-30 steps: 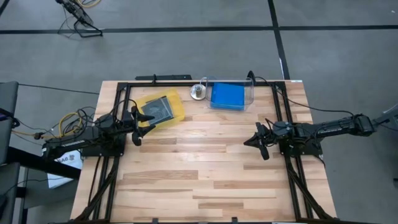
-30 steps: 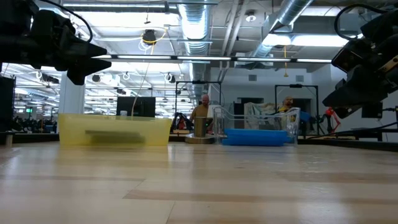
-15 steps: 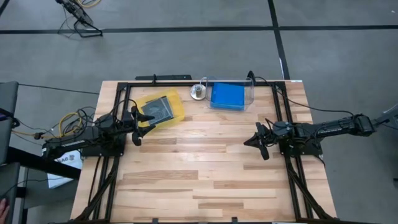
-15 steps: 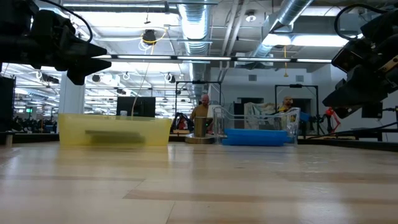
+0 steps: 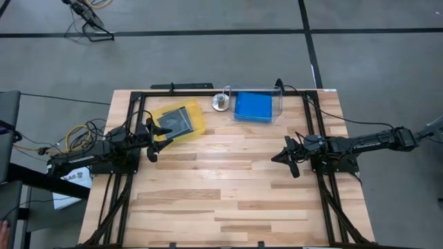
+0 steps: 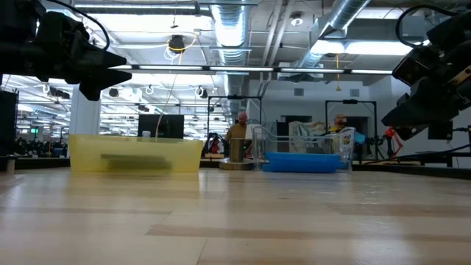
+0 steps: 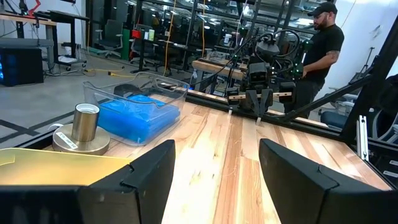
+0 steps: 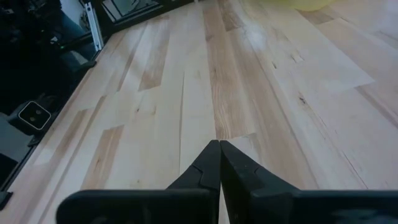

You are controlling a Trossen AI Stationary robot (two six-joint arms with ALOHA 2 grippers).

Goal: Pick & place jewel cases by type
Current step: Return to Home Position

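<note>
Blue jewel cases [image 5: 252, 107] are lying stacked in the clear plastic tub [image 5: 279, 104] at the far edge of the wooden surface [image 5: 221, 197]. A clear-grey jewel case [image 5: 176, 122] is lying in the yellow tray [image 5: 196, 124], left of the tub. A metal cylinder on a round base [image 5: 220, 102] is standing between tray and tub. The left arm [image 5: 104, 153] is hanging just beside the tray, jaws spread. The right arm [image 5: 346, 146] is hovering well apart from the tub, jaws pressed together.

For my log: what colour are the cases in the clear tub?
The cases are bright blue; high view.
</note>
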